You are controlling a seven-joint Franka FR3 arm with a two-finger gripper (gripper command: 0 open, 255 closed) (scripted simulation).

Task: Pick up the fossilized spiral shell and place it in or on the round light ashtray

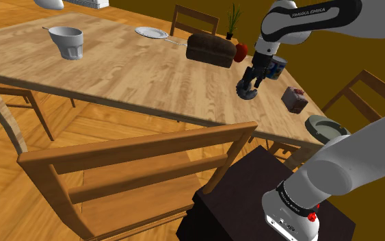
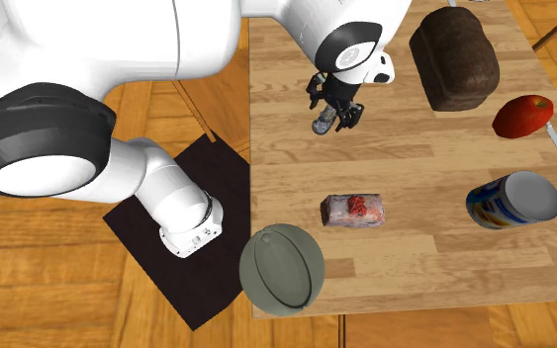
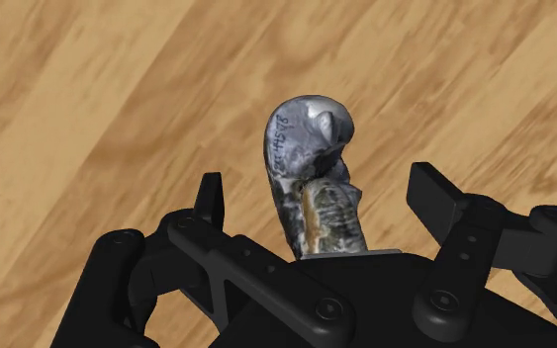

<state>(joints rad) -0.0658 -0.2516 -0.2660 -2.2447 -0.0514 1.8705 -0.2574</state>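
Note:
The fossil spiral shell [image 3: 309,148] is a mottled grey, curled lump with small writing on its side. It stands on the wooden table [image 1: 122,75] between the two fingers of my gripper [image 3: 321,188], which is open, with a gap showing on each side of the shell. In the shoulder view the gripper [image 1: 248,87] hangs straight down over the shell [image 1: 247,94]. From above, the gripper [image 2: 335,107] straddles the shell [image 2: 323,126]. The round grey ashtray [image 1: 326,127] sits at the table's near corner [image 2: 282,269], apart from the gripper.
A dark bread loaf [image 2: 454,59], a red apple [image 2: 523,116], a tin can [image 2: 513,200] and a small wrapped packet [image 2: 355,210] lie around the gripper. A white cup [image 1: 67,41] and plate [image 1: 150,32] stand farther along. A wooden chair [image 1: 136,171] stands by the stand.

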